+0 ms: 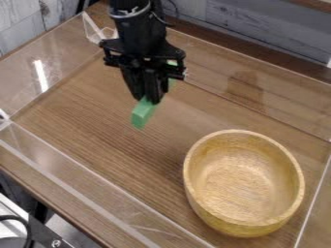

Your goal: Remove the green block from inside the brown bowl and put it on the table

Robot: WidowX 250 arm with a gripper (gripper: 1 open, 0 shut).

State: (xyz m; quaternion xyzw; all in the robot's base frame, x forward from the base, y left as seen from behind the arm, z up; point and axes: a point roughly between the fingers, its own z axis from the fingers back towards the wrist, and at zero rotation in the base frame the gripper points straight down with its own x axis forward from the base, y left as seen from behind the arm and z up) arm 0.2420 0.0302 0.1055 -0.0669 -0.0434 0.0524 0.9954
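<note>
One green block (142, 113), one brown bowl (243, 182) (wooden) — one table (91, 116).

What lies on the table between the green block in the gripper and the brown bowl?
Nothing: in the camera view, only bare table separates the green block from the brown bowl.
</note>
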